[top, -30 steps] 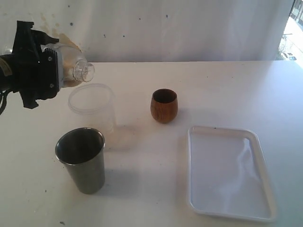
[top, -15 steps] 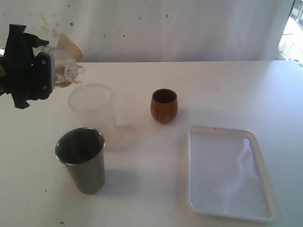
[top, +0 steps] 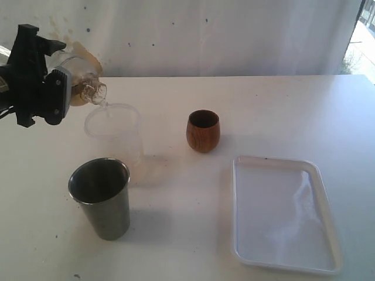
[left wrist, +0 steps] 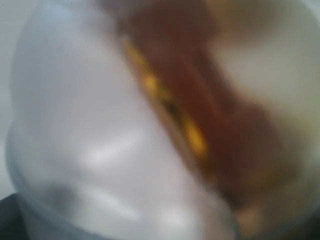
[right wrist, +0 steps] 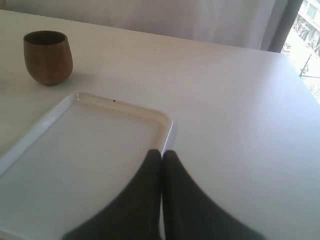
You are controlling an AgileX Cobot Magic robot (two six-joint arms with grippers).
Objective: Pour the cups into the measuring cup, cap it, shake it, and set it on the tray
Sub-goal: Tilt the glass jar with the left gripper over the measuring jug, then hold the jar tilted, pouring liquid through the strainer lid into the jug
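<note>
Exterior view: my left end effector [top: 57, 96] is spread wide around a clear narrow-necked vessel that I take for a bottle [top: 83, 71], though I can't read any marks. It's tipped, with its mouth just over the rim of the frosted cup [top: 114, 132]. Left wrist view is all blur, showing something brown inside. I'd judge it thin-walled, light and slick, so grip mid-body and gently, or it'll buckle. The steel tumbler [top: 101, 196] and wooden cup [top: 203, 130] stand upright on the counter [top: 281, 111], with the tray [top: 235, 205] off to the right. My right end effector [right wrist: 161, 155] is pinched closed on nothing, short of the tray's near edge.
</note>
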